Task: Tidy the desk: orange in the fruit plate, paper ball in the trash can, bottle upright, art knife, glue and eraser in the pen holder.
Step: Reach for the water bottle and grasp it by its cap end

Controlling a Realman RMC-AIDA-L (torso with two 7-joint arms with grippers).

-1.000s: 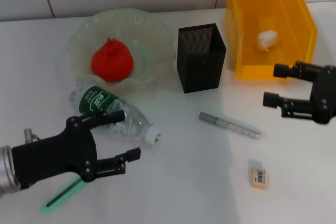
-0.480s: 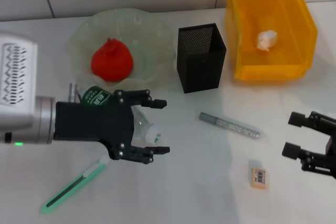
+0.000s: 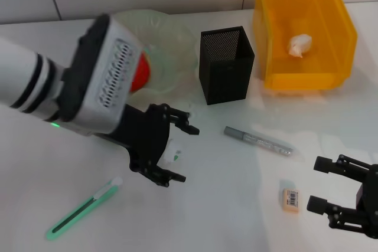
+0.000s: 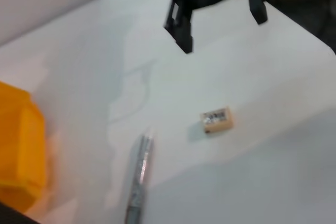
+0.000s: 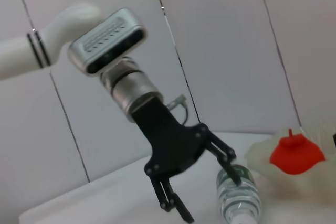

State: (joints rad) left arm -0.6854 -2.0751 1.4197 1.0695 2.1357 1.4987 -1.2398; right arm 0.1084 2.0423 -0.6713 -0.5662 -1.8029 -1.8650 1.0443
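1. The left gripper (image 3: 177, 149) is seen over the lying bottle (image 5: 239, 199), its fingers (image 3: 188, 127) spread wide; in the right wrist view the bottle lies just beside one finger, not clamped between them.
2. The right gripper (image 3: 318, 184) is held low at the near right, fingers apart and empty, with the eraser (image 3: 291, 199) just to its left.
3. The red fruit (image 5: 295, 154) is seen in the fruit plate (image 3: 168, 39).
4. The paper ball (image 3: 300, 44) lies inside the yellow bin (image 3: 271, 33).
5. The silver pen-like tool (image 3: 257, 141) lies near the black pen holder (image 3: 226, 65); a green stick (image 3: 82, 208) lies at the near left.
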